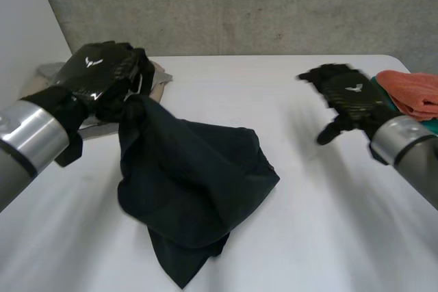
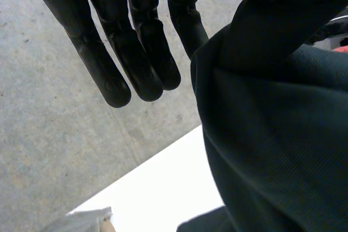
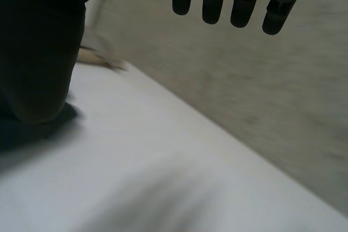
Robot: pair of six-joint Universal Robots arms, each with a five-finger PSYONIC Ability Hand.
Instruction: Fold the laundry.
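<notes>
Partly lifted, the dark cloth hangs from the left hand at the table's left side, its lower folds heaped in a loose mound on the white top. Behind that hand lies a grey and beige pile of laundry. An orange cloth sits at the far right edge. In the left wrist view the fingers reach out straight beside the cloth, which seems pinched at the thumb. The right hand hovers over the table well apart from the cloth, fingers extended, holding nothing.
</notes>
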